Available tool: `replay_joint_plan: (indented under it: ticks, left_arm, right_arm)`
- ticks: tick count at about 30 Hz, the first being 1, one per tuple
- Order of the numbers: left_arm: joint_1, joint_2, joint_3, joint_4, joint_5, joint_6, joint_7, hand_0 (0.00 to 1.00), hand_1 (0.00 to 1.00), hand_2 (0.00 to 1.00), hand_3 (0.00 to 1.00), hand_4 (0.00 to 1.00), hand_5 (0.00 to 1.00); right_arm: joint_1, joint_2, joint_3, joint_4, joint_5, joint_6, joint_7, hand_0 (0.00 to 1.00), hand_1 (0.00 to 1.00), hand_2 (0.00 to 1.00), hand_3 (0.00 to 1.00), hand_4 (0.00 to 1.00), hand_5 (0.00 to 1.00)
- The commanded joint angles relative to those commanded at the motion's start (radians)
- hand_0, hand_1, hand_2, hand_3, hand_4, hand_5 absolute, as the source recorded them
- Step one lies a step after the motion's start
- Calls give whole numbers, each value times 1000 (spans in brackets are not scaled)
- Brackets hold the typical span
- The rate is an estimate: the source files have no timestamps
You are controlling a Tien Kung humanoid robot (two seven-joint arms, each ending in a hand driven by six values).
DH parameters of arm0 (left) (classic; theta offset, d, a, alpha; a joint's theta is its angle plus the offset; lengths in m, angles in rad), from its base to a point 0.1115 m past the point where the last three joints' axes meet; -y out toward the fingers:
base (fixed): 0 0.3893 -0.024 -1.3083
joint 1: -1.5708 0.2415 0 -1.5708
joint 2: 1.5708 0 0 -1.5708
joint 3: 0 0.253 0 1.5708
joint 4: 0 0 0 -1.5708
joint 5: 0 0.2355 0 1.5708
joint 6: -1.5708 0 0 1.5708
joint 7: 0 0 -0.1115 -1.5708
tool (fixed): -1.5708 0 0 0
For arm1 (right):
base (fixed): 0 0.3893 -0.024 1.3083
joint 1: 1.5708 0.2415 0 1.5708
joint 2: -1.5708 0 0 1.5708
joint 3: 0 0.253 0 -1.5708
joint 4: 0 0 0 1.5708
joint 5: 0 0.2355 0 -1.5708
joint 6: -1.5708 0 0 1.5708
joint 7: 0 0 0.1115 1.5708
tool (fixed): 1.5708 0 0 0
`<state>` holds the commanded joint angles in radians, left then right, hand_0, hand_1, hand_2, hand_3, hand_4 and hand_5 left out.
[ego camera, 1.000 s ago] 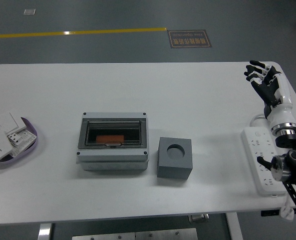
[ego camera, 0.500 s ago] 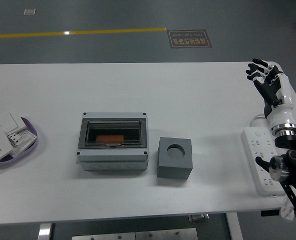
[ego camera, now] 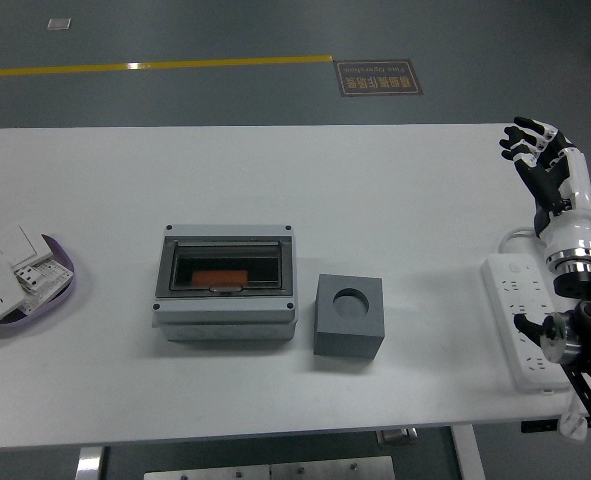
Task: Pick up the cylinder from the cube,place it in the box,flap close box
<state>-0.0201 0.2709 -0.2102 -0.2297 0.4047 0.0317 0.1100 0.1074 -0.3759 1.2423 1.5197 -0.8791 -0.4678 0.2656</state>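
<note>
The right hand is being drawn back toward the table's right edge, sitting slightly farther right than a second ago, its fingers being held spread and nothing being gripped. Everything else is being left where it was. The orange cylinder is being kept inside the grey box, seen through the closed transparent flap; the grey cube, just to the box's right, is being shown with its round socket vacant. A white power strip is being partly covered by the right arm near the edge, while white switch plates are being held in a purple dish at far left. The white table is being backed by a grey floor crossed by a yellow line and marked with a brown sign.
</note>
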Motion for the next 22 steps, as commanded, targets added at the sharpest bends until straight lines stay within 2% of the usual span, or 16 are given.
replay_joint_plan:
  ticks: [22]
  left_arm:
    - [-7,-10,0,0,-2,0,1,601,627,617,639,695,213]
  right_arm:
    - [-2,2,-7,-4,2,-1,1,712,645,636,682,768,363]
